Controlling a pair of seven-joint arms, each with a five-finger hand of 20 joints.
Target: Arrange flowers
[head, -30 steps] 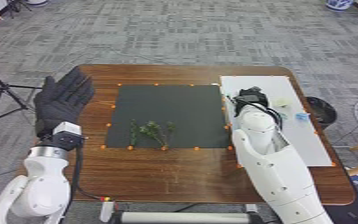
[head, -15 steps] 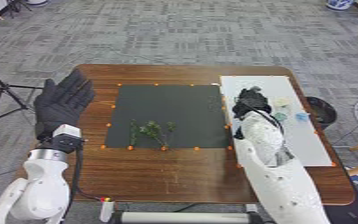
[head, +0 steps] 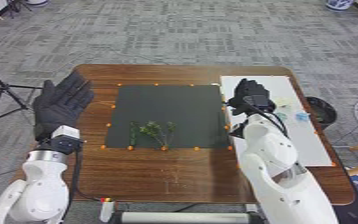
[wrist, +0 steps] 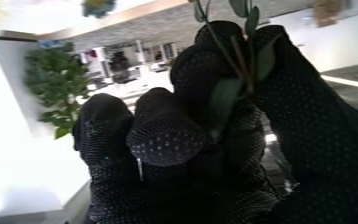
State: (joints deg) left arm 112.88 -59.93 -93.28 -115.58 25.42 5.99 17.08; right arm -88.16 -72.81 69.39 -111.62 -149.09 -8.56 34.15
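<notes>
The left hand [head: 58,107] is held open beyond the table's left edge, fingers straight. Over the left part of the white board [head: 310,142] is the right hand [head: 251,93]. In the right wrist view the right hand [wrist: 286,90] pinches a thin leafy stem [wrist: 254,61] between thumb and finger, its lower leaf lying across the glove. Several green sprigs [head: 153,131] lie on the lower left of the black mat [head: 171,102]. Pale yellow flowers [head: 283,102], pale teal flowers [head: 281,117] and blue flowers [head: 302,117] rest on the board.
Brown table top [head: 171,172] borders the mat, with small orange markers around mat and board. A dark round bin [head: 321,111] stands beyond the right edge, and a black tripod [head: 7,87] stands left. In the right wrist view, green foliage [wrist: 53,82] appears beside the hand.
My right hand has risen higher above the board; its fingers are still bunched over it. The left hand has stayed in place.
</notes>
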